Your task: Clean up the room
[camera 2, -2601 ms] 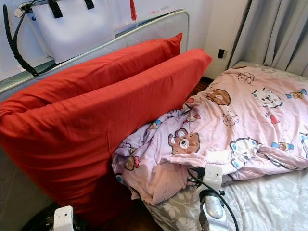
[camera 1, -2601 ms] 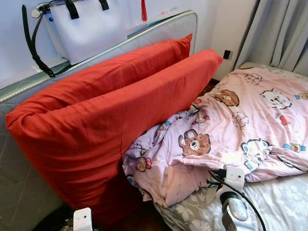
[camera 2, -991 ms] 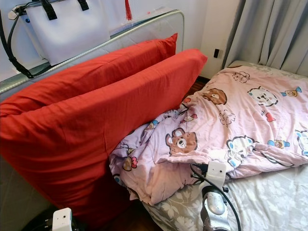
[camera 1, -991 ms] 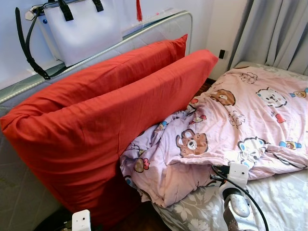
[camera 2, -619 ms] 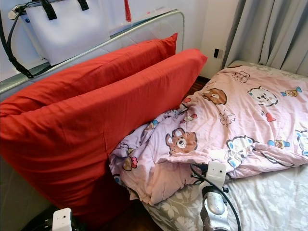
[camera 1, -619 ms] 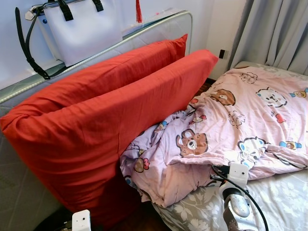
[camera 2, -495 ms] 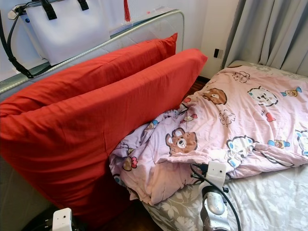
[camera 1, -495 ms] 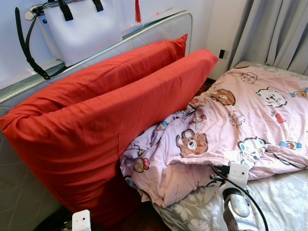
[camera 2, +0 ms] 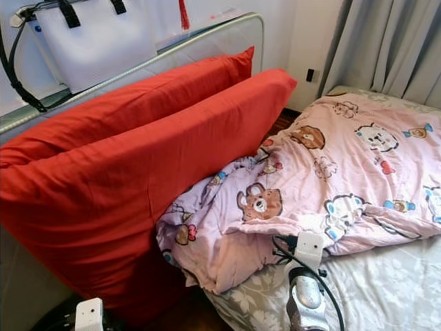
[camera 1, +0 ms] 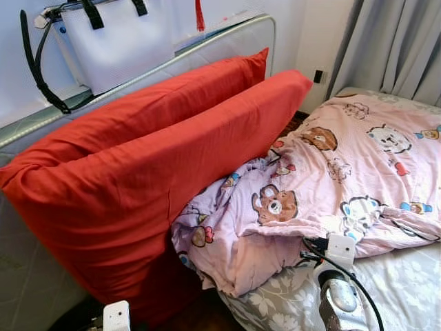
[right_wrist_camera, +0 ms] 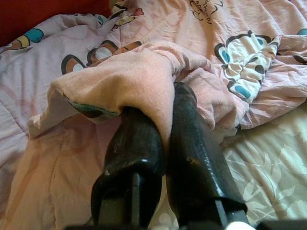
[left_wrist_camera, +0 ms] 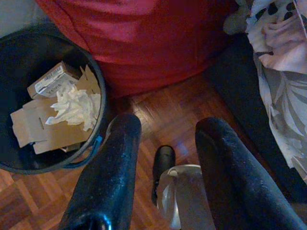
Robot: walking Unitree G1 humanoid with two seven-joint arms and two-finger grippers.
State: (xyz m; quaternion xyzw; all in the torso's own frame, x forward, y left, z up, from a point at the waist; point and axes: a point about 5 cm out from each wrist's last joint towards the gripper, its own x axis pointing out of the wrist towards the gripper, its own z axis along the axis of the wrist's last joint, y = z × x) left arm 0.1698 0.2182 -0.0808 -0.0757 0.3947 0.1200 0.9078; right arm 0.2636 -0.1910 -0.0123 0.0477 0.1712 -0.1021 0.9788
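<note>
While pinched by right claw (right_wrist_camera: 160, 103), pink cartoon-bear quilt (camera 1: 331, 172), rumpled, bunched

home bedroom: bed with grey floral sheet (camera 1: 406, 289) and pink cartoon-bear duvet (camera 1: 344, 172), two big red pillows (camera 1: 158, 158) leaning on a padded headboard (camera 1: 227, 41), white handbag (camera 1: 117, 38) on top, grey curtains (camera 1: 400, 41), parquet floor (left_wrist_camera: 158, 115), black waste bin (left_wrist_camera: 29, 52) holding paper scraps.

Soft printed cloth quilt (camera 1: 331, 172), matt red pillows (camera 1: 158, 179) (cotton-like), glossy wood floor (left_wrist_camera: 158, 124)
</note>
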